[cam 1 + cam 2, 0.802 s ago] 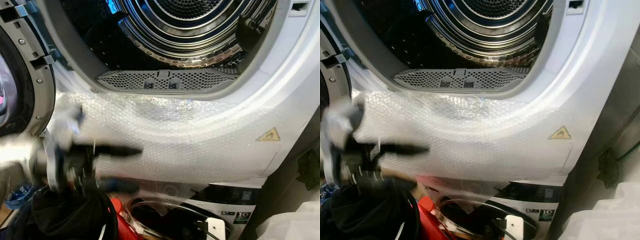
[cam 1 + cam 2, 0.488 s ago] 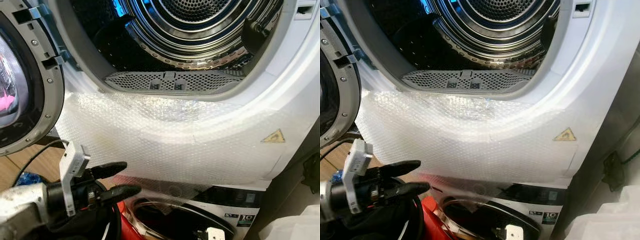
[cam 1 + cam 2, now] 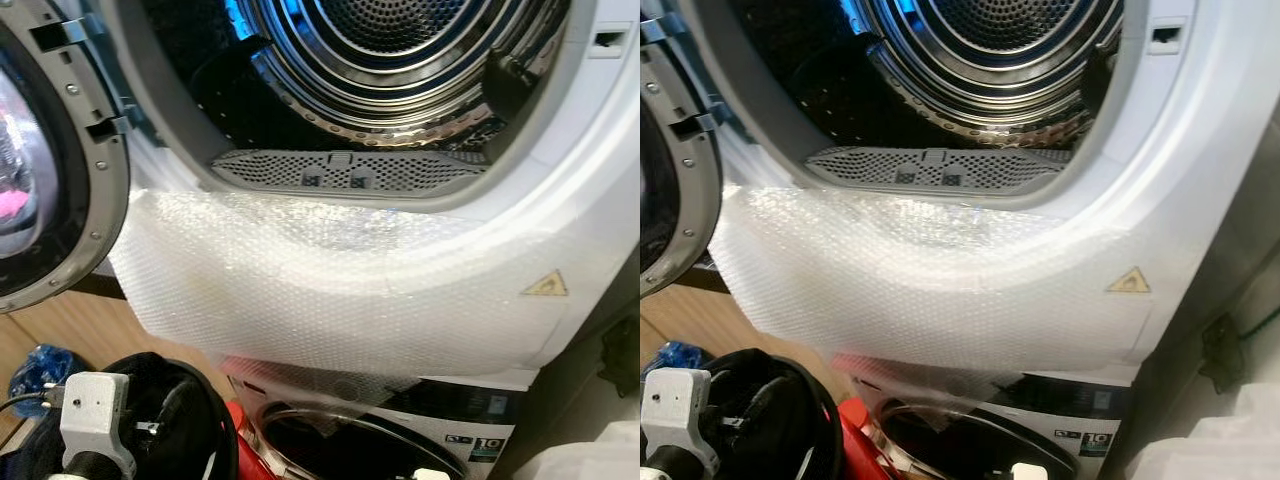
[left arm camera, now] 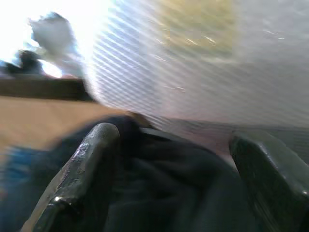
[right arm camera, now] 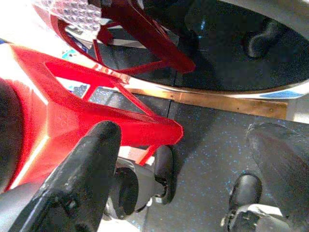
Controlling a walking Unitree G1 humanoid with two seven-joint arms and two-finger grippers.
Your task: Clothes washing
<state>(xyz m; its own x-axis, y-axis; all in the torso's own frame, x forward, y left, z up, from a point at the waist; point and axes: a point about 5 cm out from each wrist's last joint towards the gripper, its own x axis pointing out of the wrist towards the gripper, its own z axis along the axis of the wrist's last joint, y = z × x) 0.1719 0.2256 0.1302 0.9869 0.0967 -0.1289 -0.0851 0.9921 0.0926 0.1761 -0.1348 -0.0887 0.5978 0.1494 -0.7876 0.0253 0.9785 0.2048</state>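
The upper machine's drum (image 3: 400, 60) stands open, and I see nothing lying in it. Its round door (image 3: 50, 180) is swung out to the left. Dark clothes (image 3: 160, 400) are heaped in a black basket (image 3: 238, 445) at the lower left. My left gripper (image 4: 174, 137) is open just over that dark pile (image 4: 164, 193), fabric showing between its fingers (image 4: 87, 164). Its white wrist camera box (image 3: 95, 410) sits above the heap. Low beside a red object, my right gripper (image 5: 186, 130) is open and holds nothing.
Bubble wrap (image 3: 330, 290) covers the machine's front below the grey lint grille (image 3: 350, 170). A second machine's dark door (image 3: 400, 440) sits underneath. A blue bag (image 3: 40, 365) lies on the wooden floor at left. My black feet (image 5: 241, 191) stand on dark speckled flooring.
My left arm has dropped from in front of the bubble wrap down to just above the basket's dark clothes. The head view has shifted slightly.
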